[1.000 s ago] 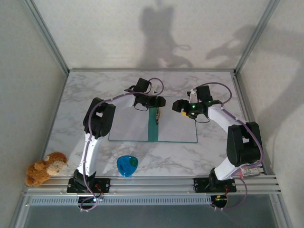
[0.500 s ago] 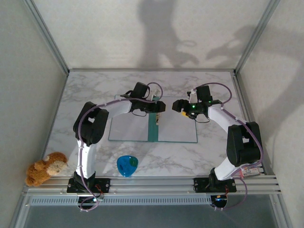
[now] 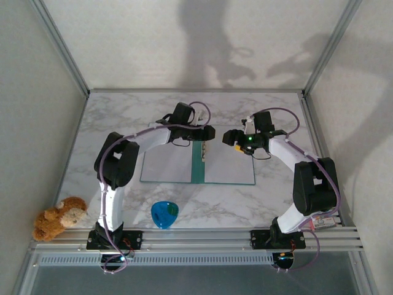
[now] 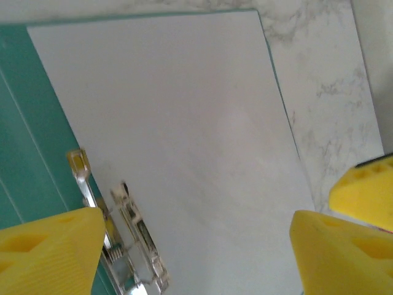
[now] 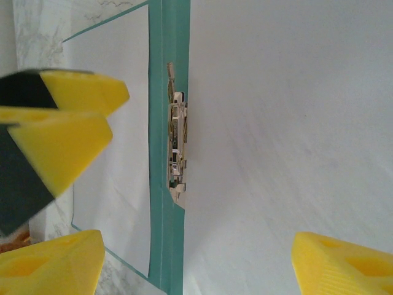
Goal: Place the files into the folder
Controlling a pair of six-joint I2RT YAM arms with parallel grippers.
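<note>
The teal folder (image 3: 198, 166) lies open and flat mid-table, spine (image 5: 161, 184) down the middle. A white file sheet (image 3: 228, 165) rests on its right half, and a metal clip (image 5: 177, 153) sits at the sheet's edge beside the spine. My left gripper (image 3: 206, 133) hovers over the far end of the spine, open, with nothing between its yellow fingers (image 4: 49, 252); below it are the sheet (image 4: 184, 123) and the clip (image 4: 132, 239). My right gripper (image 3: 231, 136) hangs open over the sheet's far edge, empty, yellow fingertips (image 5: 344, 264) wide apart. The left gripper's fingers (image 5: 67, 129) show in the right wrist view.
A small blue cup (image 3: 164, 213) stands near the front edge, left of centre. A brown plush toy (image 3: 59, 217) lies at the front left corner. Metal frame posts (image 3: 61, 49) and pale walls close in the marble table (image 3: 110, 110).
The left arm's gripper rose a little and stayed over the spine's far end. The left jaws spread wider. The right arm has not moved.
</note>
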